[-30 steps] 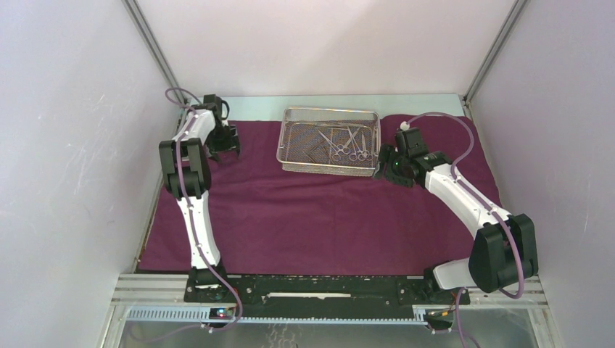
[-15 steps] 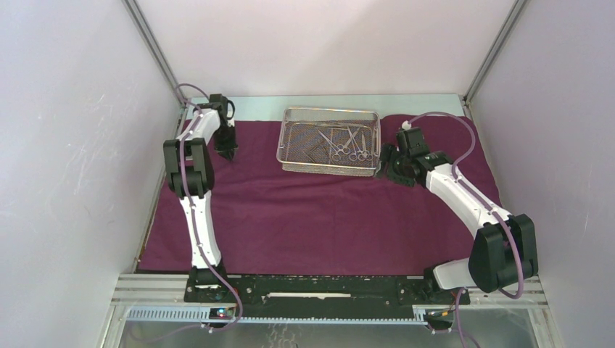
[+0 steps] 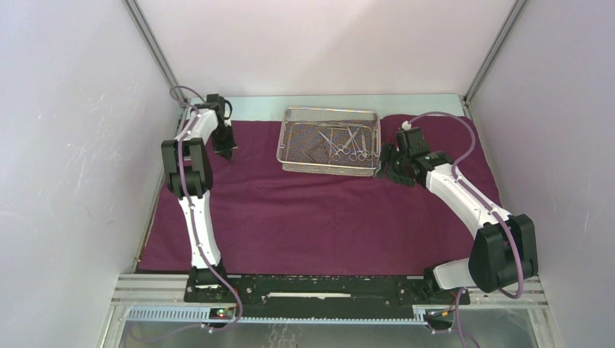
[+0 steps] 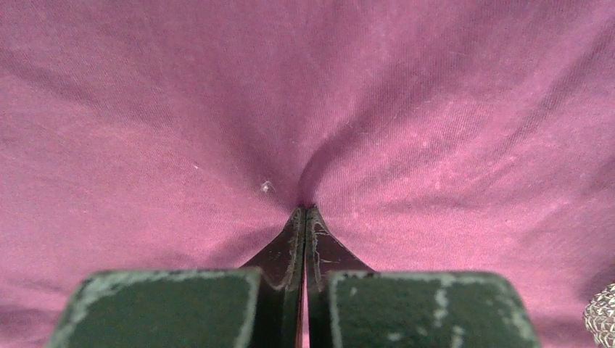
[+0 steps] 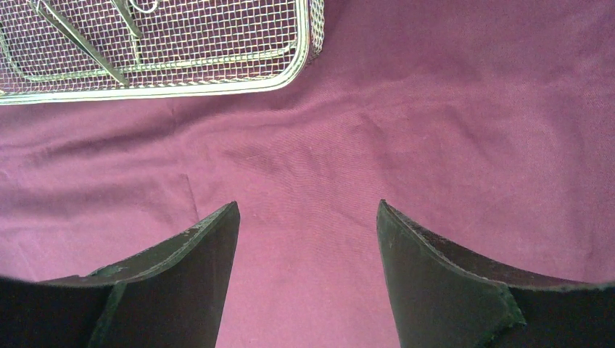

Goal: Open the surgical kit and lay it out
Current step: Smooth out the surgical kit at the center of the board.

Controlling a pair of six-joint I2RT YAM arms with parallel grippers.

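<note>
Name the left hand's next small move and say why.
Probably a small lift and pull outward, away from the tray. The left hand is shut on a pinch of the cloth, with creases running into its tips, so tugging should flatten that side. The right hand hangs open, holding nothing.

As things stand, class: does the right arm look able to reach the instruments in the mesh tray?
Probably yes: the open right gripper is beside the tray, and nothing covers the instruments.

Plain white walls (image 3: 326, 43), metal corner posts (image 3: 152, 51), seemingly pale tabletop (image 3: 261, 107)
</note>
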